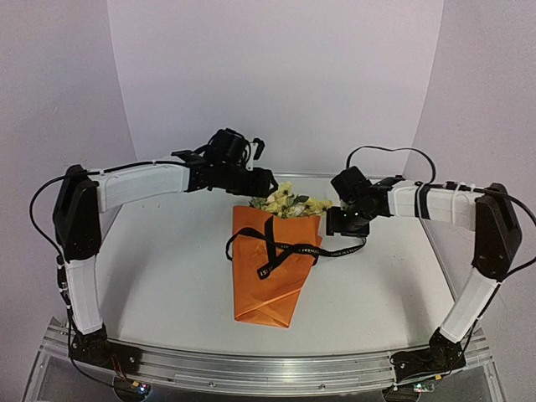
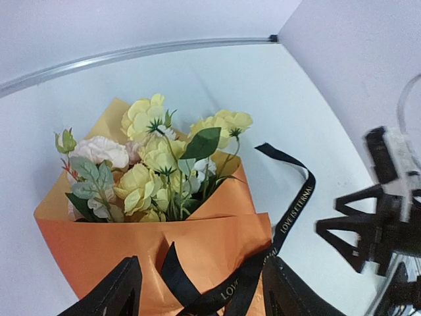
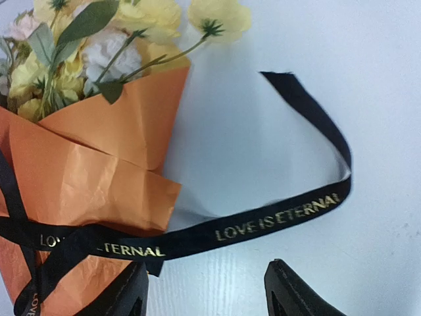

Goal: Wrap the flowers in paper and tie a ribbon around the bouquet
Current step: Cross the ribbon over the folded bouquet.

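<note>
From where I stand, the bouquet (image 1: pixel 270 276) lies flat in the middle of the table (image 1: pixel 167 276). Its pointed end faces the near edge and its flowers (image 1: pixel 289 201) spill out toward the far edge. The orange paper (image 1: pixel 266 301) is folded into a cone around the stems. The black ribbon (image 1: pixel 293 249) crosses over the cone's upper part, with a slack loop off to the left and a long tail trailing toward the right edge. I can't tell whether the crossing is a real knot or just an overlap.

The left gripper (image 1: pixel 268 182) hangs high above the bouquet with its jaws spread wide, gripping nothing. The right gripper (image 1: pixel 335 224) sits beside the cone's right shoulder, also released. The ribbon's right tail lies on the table just in front of it.

The bundle looks very light, so I'd expect it to slide or roll at any tug. The paper is thin and creases readily, and a pinch on the cone would likely dent it or spring the fold open. The petals look easy to crush. The ribbon is limp and flat against the table, so it needs a low pinch. The safest holds seem to be the free tails on each side, well away from the crossing and pulled evenly.
</note>
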Motion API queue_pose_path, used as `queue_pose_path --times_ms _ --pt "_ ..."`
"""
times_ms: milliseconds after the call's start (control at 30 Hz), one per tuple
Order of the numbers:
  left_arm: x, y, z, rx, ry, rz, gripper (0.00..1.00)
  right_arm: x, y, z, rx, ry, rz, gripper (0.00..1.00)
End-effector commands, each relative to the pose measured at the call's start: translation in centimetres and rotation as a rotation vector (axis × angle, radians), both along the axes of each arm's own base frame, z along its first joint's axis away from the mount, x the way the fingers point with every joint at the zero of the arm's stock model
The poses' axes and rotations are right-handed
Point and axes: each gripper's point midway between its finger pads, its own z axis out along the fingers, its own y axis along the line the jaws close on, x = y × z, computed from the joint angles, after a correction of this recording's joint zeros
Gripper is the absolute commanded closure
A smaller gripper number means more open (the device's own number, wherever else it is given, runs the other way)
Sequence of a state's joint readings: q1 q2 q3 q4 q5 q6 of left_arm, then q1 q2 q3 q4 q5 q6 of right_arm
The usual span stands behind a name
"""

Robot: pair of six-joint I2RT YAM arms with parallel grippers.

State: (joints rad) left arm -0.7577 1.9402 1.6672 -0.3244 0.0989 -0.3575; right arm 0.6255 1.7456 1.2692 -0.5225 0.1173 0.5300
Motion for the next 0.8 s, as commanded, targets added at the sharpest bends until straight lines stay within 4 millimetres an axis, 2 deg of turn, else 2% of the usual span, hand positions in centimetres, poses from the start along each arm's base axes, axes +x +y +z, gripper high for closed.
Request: queue_pose_path --times_ms 0,200,400,500,600,700,767 --pt "0.3 1.2 -6.9 0.214 0.129 0.216 0.33 -1.4 -2.9 3.0 -0.012 -0.085 -0.065 0.33" --pt "-0.4 -0.5 -10.1 0.292 0.16 0.244 0.31 -3.5 -5.3 1.7 -0.017 -0.045 -0.098 0.32" --pt "-0.4 -0.9 -11.7 0.319 0.152 0.285 0.35 -4.3 -5.9 0.7 -0.012 -0.007 -0.102 0.33" --pt "0.0 -1.2 -12.1 0.322 0.145 0.288 0.44 -4.5 -5.9 -0.1 -0.01 0.018 -0.102 0.35" --pt "0.2 -1.5 -12.0 0.321 0.137 0.286 0.61 -4.6 -5.5 -0.9 0.006 0.054 -0.085 0.37" --pt "0.5 -1.6 -11.6 0.316 0.12 0.284 0.75 -4.6 -4.7 -1.3 -0.001 0.077 -0.003 0.4" --pt "0.5 -1.7 -11.2 0.311 0.108 0.275 0.82 -4.5 -4.9 -1.5 -0.012 0.08 0.007 0.37"
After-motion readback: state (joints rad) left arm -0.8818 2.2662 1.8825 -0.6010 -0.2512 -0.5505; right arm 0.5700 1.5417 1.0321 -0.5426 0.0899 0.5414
